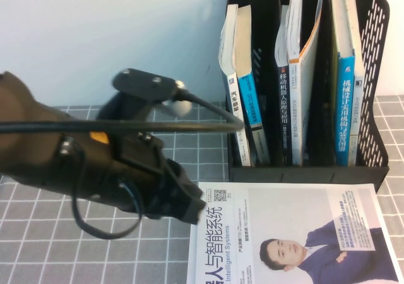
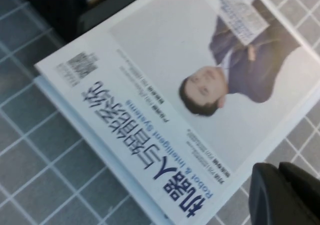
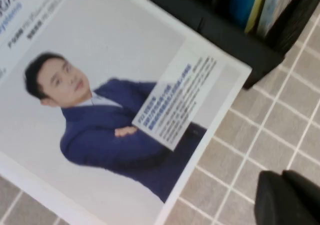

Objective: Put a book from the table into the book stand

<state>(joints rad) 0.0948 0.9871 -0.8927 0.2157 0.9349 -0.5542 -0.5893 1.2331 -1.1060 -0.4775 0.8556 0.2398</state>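
A large white book [image 1: 290,233] with a man in a blue suit on its cover lies flat on the tiled table, just in front of the black book stand [image 1: 303,172]. My left gripper [image 1: 189,211] hovers at the book's left edge; in the left wrist view its fingers [image 2: 280,185] are together and hold nothing, beside the book [image 2: 165,100]. My right gripper [image 3: 285,195] is out of the high view; it is shut and empty over bare tiles beside the book's corner [image 3: 100,110], near the stand's corner [image 3: 225,35].
The stand has three compartments with several upright books, among them a blue-spined one [image 1: 344,107] on the right. My left arm [image 1: 76,145] and its cable fill the left of the high view. A white wall stands behind.
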